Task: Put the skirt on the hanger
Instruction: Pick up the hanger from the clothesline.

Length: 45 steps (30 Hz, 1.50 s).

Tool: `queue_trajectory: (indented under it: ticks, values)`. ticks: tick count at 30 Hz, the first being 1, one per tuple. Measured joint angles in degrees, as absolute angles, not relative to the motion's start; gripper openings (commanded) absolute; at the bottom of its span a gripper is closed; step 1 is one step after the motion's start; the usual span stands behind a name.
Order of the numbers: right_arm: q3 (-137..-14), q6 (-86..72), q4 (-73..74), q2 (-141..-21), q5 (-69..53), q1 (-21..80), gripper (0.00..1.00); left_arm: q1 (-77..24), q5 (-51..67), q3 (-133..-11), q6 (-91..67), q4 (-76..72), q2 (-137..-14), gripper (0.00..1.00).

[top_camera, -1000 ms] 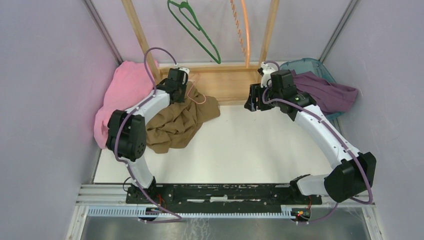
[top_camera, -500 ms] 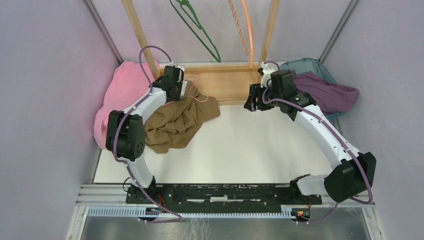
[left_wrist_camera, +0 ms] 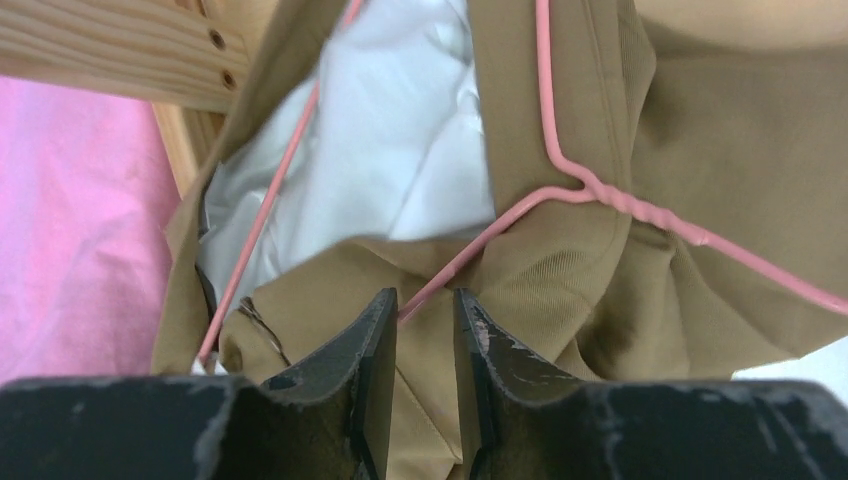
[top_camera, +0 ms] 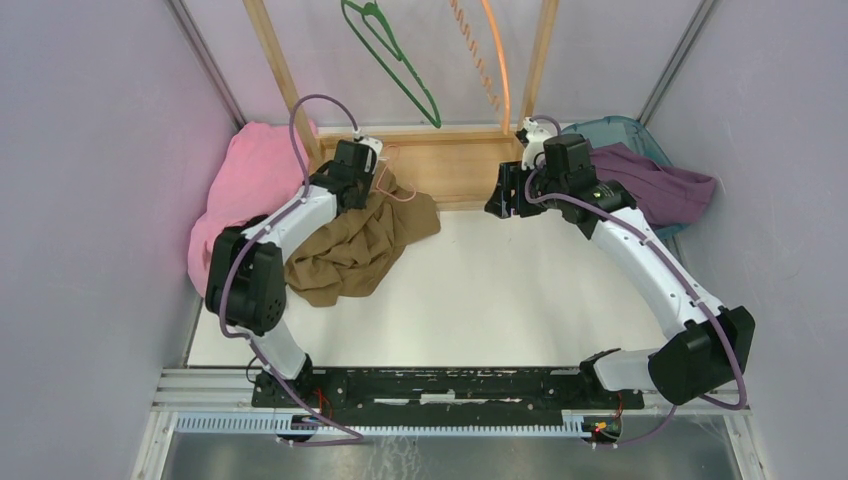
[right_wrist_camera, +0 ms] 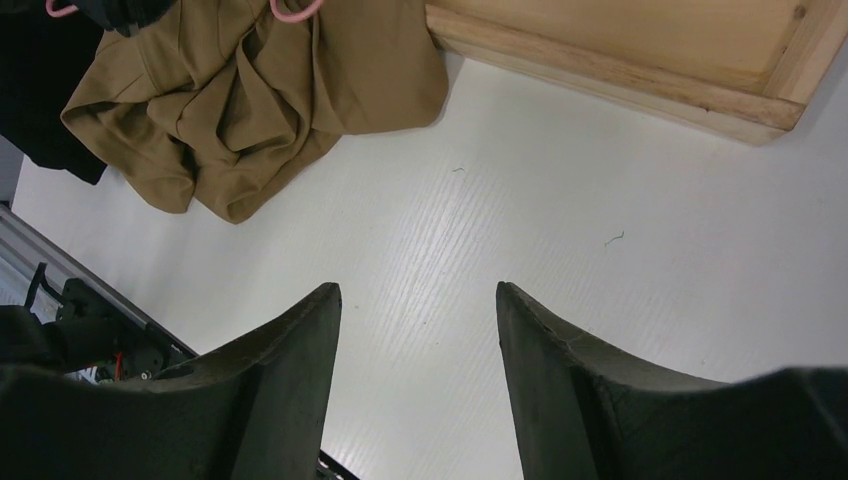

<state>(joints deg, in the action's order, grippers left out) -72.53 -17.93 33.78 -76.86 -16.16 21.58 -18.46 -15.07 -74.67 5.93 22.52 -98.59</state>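
- The white table (top_camera: 500,290) takes up most of my overhead feed. The middle of it is bare, and the clutter is all at the far end.
- A wooden rack (top_camera: 455,165) stands across the back edge. Its low panel sits on the table between the two wrists.
- A pink cloth (top_camera: 245,175) is heaped in the far left corner, against the wall.
- The skirt (top_camera: 360,245) is the tan one. It's crumpled on the table at the far left, with its top end against the foot of the rack. It lies just beside the pink heap and partly under the left arm, so it's not hung on anything.
- A purple garment (top_camera: 660,185) spills out of a teal bin (top_camera: 625,128) in the far right corner.
- A green hanger (top_camera: 395,65) and an orange hanger (top_camera: 490,60) hang up top inside the rack frame, well apart from the skirt.
- The pink hanger (left_wrist_camera: 544,90) is thin wire and lies down on the skirt. On the left wrist cam it crosses the tan fabric, and one leg runs along some white fabric (left_wrist_camera: 400,130) showing inside the skirt.
- The right gripper (right_wrist_camera: 418,290) is spread wide over bare table near the rack panel. Nothing is between its fingers.
- The left gripper (left_wrist_camera: 425,310) is right on the skirt's top end. Its jaws are a little apart and the hanger wire runs into the gap. That gap looks wider than the wire, so I wouldn't call it pinched.
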Motion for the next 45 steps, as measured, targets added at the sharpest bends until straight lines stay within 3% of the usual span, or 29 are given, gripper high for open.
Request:
queue_trajectory:
  ticks: [7, 9, 19, 22, 28, 31, 45]
  values:
    - [-71.9, -19.1, 34.0, -76.2, -17.4, 21.6, 0.64, -20.5, -17.3, -68.3, 10.2, 18.9, -96.0, 0.38]
    - [-71.1, -19.4, 33.9, -75.4, -17.8, 21.6, 0.64, -20.4, -18.3, -68.3, 11.0, 17.3, -95.9, 0.47]
    - [-70.4, -19.9, 33.9, -74.6, -18.9, 21.6, 0.64, -20.3, -20.9, -66.6, 14.8, 11.8, -96.2, 0.45]
    - [-70.4, -19.9, 33.9, -74.6, -19.0, 21.6, 0.64, -20.3, -20.8, -66.6, 15.6, 11.9, -97.3, 0.40]
    - [-70.4, -20.0, 33.9, -75.5, -19.0, 21.6, 0.64, -20.3, -20.7, -66.6, 16.6, 11.9, -98.0, 0.13]
    - [-70.4, -20.1, 33.9, -76.0, -19.1, 21.6, 0.64, -20.3, -21.6, -67.6, 17.7, 12.9, -98.7, 0.06]
    - [-73.0, -20.1, 34.9, -76.7, -17.9, 21.6, 0.63, -14.7, -21.9, -73.7, 14.0, 18.0, -95.5, 0.04]
